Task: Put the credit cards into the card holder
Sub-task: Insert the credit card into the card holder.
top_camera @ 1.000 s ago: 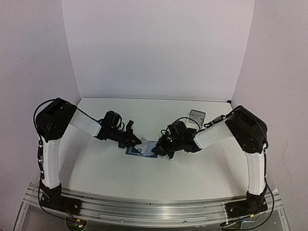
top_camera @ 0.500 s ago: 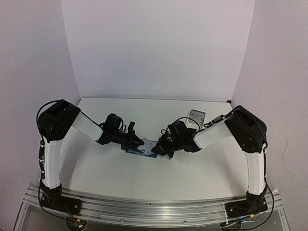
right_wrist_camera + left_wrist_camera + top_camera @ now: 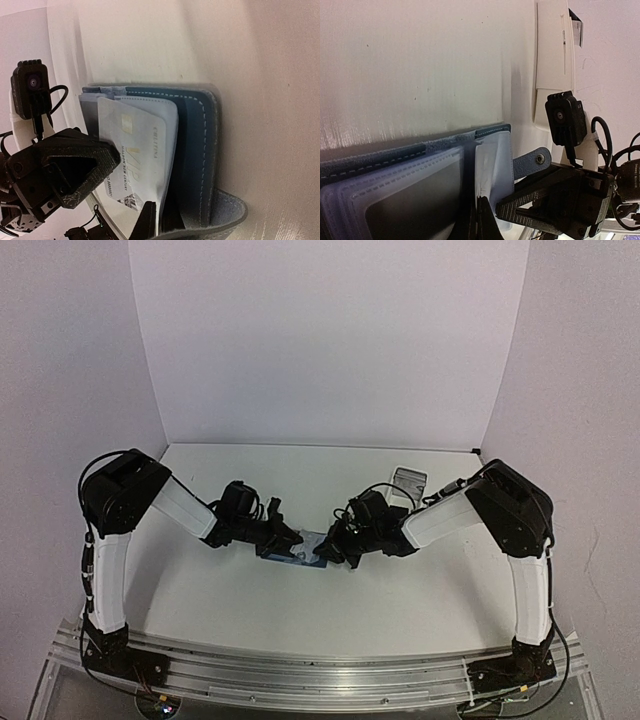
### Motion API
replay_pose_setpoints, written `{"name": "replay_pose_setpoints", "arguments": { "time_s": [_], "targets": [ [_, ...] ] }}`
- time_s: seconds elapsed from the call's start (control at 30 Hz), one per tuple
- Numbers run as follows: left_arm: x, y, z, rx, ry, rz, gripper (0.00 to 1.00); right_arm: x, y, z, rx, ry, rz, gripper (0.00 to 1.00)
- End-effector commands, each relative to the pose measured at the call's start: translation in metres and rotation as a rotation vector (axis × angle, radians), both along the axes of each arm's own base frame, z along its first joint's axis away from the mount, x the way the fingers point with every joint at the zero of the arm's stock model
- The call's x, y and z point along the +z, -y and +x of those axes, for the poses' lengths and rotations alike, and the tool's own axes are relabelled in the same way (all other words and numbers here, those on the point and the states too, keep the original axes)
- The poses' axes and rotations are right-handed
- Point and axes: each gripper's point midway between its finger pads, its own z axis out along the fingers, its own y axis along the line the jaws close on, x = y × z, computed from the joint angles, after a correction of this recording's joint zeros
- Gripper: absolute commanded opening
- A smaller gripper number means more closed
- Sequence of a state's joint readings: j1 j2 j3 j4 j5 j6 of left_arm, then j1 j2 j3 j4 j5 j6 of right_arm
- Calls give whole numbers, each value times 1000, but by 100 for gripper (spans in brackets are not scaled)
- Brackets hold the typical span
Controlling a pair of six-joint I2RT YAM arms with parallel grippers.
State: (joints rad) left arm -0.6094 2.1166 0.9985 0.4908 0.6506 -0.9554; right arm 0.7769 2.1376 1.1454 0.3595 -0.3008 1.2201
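the left gripper [image 3: 479,217] shows its two dark tips pressed together at the bottom centre of its wrist view, pinched on the long edge of the pale credit card [image 3: 142,150]. that card, with gold lettering and a chip on its face, lies slanted across the inside of the open card holder [image 3: 197,145]. its upper end rests over the clear pockets [image 3: 90,107] and its lower corner is beside the right gripper [image 3: 157,221]. the right gripper's tips stand narrow at the bottom centre of its own view, nipping a thin inner leaf at the holder's near edge; how firmly, i cannot tell. the holder's dark-blue cover with pale stitching fills the middle right of that view, and its snap tab [image 3: 227,210] curls up at the lower right. in the left wrist view a dark panel [image 3: 415,202] shows behind the clear pocket fronts at the lower left; whether it is a card i cannot tell. from above, both grippers meet nearly tip to tip over the holder at the centre of the table [image 3: 300,470]. a white tray [image 3: 408,480] sits apart from them, toward the upper right.
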Motion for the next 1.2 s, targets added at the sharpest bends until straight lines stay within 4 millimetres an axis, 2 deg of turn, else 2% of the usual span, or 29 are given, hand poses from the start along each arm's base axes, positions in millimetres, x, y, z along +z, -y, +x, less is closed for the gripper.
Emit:
{"name": "replay_pose_setpoints", "arguments": {
  "time_s": [0.0,0.17,0.33,0.43,0.53,0.63,0.73,0.77,0.9,1.07,1.13,1.17],
  "targets": [
    [-32,9,-42,-68,-111,53,0,-20,3,2,-21,-18,-32,6],
    [-32,17,-53,-98,-105,51,3,-14,3,5,-42,5,-5,9],
    [-26,22,-58,-135,-81,62,17,-11,4,7,-54,20,1,16],
    [-24,12,-51,-144,-70,128,23,-10,8,7,-70,23,-6,19],
    [-10,1,-38,-198,-32,192,31,-6,16,7,-98,39,-19,18],
    [-5,-4,-35,-243,-54,241,35,-2,18,8,-113,46,-24,19],
    [14,2,-25,-286,0,248,40,6,18,12,-122,64,-25,19],
    [16,2,-25,-290,4,251,41,8,18,13,-123,68,-26,19],
    [35,5,-14,-306,41,265,45,19,22,17,-123,95,-88,27],
    [61,1,-3,-316,94,270,47,44,28,25,-129,161,-147,40],
    [66,-1,-1,-313,105,272,48,45,29,23,-120,155,-166,44],
    [70,-5,0,-309,105,273,48,49,28,23,-111,164,-186,50]
  ]
}}
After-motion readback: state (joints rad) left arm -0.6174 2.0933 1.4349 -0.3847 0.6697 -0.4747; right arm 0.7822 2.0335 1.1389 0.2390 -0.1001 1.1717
